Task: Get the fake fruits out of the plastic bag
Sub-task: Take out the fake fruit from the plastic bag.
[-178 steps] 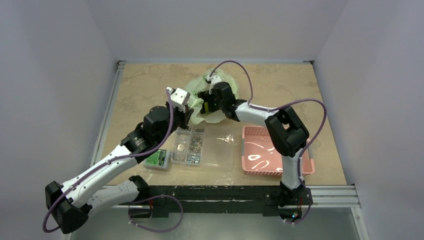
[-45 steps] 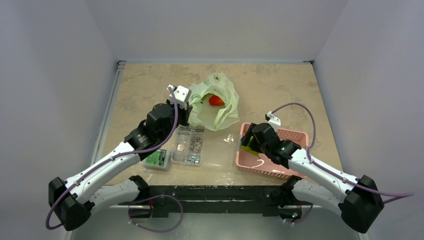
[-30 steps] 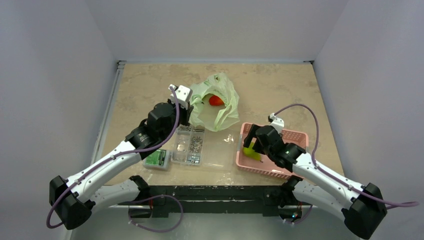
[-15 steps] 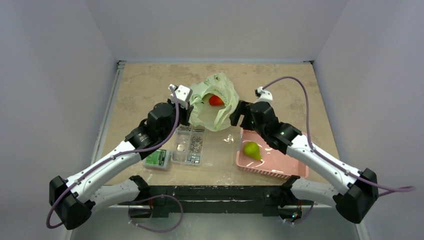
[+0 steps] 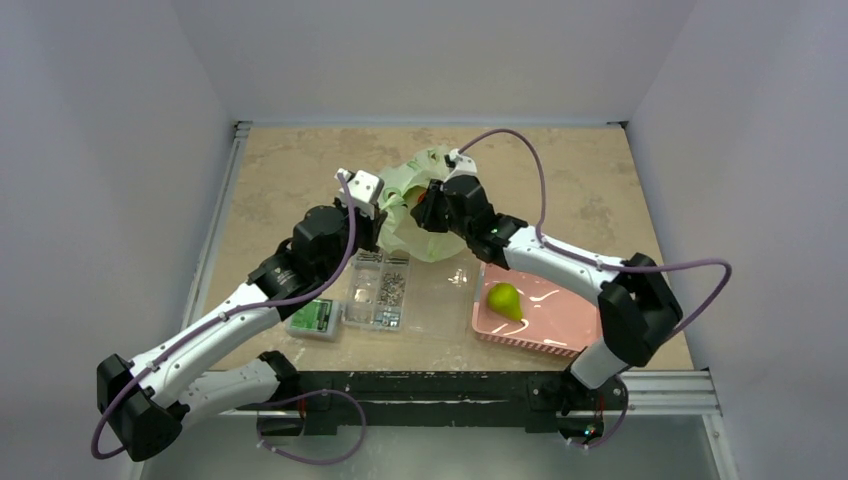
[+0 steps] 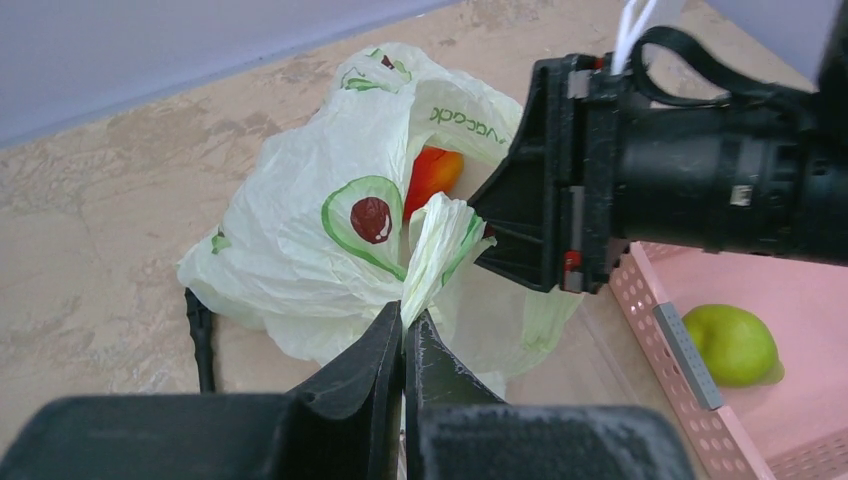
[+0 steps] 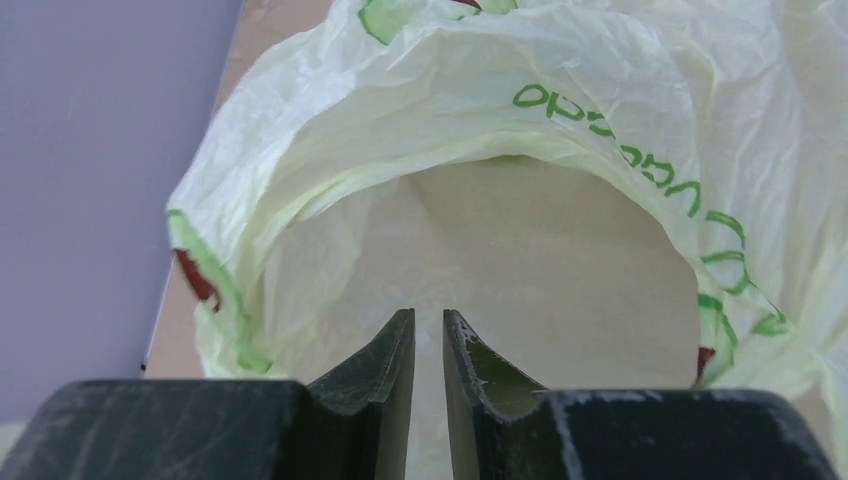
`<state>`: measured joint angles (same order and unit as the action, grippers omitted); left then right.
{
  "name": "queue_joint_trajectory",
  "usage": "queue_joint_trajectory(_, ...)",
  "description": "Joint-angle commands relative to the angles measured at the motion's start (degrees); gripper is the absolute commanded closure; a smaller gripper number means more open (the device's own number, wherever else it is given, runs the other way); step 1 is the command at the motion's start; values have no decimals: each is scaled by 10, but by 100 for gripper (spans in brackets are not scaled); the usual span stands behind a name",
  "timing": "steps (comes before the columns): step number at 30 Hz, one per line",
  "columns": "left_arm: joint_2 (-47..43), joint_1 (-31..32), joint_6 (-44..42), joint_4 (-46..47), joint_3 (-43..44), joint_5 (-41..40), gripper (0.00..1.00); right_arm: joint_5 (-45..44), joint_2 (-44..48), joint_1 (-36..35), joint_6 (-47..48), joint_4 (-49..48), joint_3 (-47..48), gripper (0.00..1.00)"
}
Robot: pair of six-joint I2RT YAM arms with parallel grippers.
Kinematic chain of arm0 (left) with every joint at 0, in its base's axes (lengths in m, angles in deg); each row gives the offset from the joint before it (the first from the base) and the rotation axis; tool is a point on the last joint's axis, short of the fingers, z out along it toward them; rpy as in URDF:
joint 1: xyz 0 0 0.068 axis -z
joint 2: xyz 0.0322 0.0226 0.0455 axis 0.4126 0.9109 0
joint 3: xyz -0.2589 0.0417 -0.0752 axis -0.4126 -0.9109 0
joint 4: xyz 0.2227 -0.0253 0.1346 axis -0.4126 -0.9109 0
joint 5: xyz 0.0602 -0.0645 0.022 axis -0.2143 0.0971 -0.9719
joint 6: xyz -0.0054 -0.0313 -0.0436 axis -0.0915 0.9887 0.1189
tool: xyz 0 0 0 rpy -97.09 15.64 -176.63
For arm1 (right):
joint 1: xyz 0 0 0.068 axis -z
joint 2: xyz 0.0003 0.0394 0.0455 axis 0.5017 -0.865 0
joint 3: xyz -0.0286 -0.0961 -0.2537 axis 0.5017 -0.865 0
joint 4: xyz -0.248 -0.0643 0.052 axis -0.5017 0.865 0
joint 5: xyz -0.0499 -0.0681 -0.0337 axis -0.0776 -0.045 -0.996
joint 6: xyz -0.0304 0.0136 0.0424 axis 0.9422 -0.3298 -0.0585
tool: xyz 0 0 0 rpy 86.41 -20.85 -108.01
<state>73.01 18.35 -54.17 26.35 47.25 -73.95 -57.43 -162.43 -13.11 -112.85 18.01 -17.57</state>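
From above, we see the left gripper (image 5: 381, 230) at the left edge of the plastic bag (image 5: 418, 240) and the right gripper (image 5: 428, 207) at its mouth. 1 green pear (image 5: 503, 299) lies in the pink basket (image 5: 545, 342), near and right of the bag.

The left wrist view shows the left gripper (image 6: 404, 335) pinching a twisted strip of the plastic bag (image 6: 300, 220), with a red-orange fruit (image 6: 436, 170) inside.

In the right wrist view, the right gripper (image 7: 428, 345) points into the plastic bag (image 7: 450, 110), its 2 fingers almost pressed together on nothing.

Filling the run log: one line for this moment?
left fingers: pinching plastic bag | right fingers: nearly closed, empty, at bag mouth | pear: in pink basket | red-orange fruit: inside bag
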Motion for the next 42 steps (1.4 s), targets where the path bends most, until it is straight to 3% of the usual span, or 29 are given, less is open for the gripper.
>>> queue_joint_trajectory(1, -18, -4, -11, 10, 16, -1, 100, -32, -52, -1, -2, -71, 27, 84)
queue_joint_trajectory(7, -13, -4, -10, 11, 16, 3, 100, -77, -132, 2, 30, -95, 56, 80)
queue_joint_trajectory(13, -8, -4, -9, 11, 16, 1, 100, -140, -182, 26, 34, -40, 96, 79)
queue_joint_trajectory(17, -2, -4, -8, 11, 17, 7, 100, -187, -185, 44, 19, -27, 91, 69)
queue_joint_trajectory(24, 4, -4, -7, 13, 17, 8, 100, -207, -202, 64, 10, -49, 94, 60)
queue_joint_trajectory(28, 11, -4, -6, 13, 19, 11, 100, -194, -222, 65, 6, -68, 115, 51)
queue_joint_trajectory(36, 23, -4, 3, 13, 22, 28, 100, -216, -297, 67, -142, -36, 179, 20)
queue_joint_trajectory(42, 25, -4, 6, 10, 23, 32, 100, -244, -360, 68, -230, 14, 243, 13)
